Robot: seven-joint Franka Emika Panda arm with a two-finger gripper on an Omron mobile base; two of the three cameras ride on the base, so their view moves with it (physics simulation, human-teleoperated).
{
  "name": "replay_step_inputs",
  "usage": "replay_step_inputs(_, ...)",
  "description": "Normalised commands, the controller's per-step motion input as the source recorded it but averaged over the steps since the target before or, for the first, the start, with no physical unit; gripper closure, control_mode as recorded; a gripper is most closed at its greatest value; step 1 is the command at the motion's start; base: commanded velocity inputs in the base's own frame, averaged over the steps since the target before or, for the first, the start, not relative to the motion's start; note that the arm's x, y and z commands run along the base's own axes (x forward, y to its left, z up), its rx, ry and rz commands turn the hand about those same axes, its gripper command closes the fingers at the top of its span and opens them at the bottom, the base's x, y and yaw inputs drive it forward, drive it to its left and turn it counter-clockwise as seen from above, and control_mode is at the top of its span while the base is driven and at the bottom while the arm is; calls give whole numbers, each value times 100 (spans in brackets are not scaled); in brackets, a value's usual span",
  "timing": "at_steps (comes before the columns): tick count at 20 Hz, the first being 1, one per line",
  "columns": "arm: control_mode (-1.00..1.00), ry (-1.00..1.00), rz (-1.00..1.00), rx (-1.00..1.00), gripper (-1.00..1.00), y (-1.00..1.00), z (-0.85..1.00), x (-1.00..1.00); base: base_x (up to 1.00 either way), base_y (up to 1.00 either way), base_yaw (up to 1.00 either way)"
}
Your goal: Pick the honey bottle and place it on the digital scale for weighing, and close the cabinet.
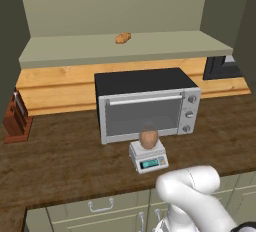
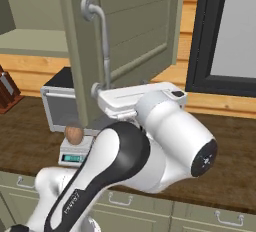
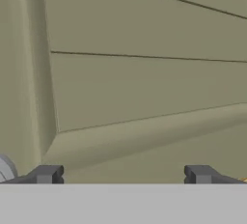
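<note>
My gripper is spread wide with nothing between its two dark finger tips, and it faces the panelled front of the cabinet door at very close range. In the right base view this sage-green door stands swung open over the worktop, its vertical silver bar handle just left of my hand. The honey bottle, a small rounded brown jar, sits upright on the digital scale, whose teal display faces the near edge of the worktop. The scale rests just in front of the silver toaster oven with its black top. Inside the open cabinet, a small orange-brown bread-like lump lies on the pale shelf. A wooden knife block stands at the far left of the worktop.
</note>
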Motion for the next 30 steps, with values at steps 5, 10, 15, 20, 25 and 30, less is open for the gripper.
replay_step_inputs(5, -100, 11, -12, -1, -100, 53, 26, 11, 0, 0, 0)
replay_step_inputs(10, -100, 0, -1, -3, -100, 65, 11, 29, 0, 0, 0)
replay_step_inputs(15, -100, -1, 1, 0, -100, 51, 0, 52, 0, 0, 0)
replay_step_inputs(20, -100, -4, 5, 0, -100, 38, 0, 54, 0, 0, 0)
replay_step_inputs(25, -100, -16, 8, 0, -100, 8, 0, 29, 0, 0, 0)
replay_step_inputs(30, -100, -8, 9, 0, -100, 0, 0, 35, 0, 0, 0)
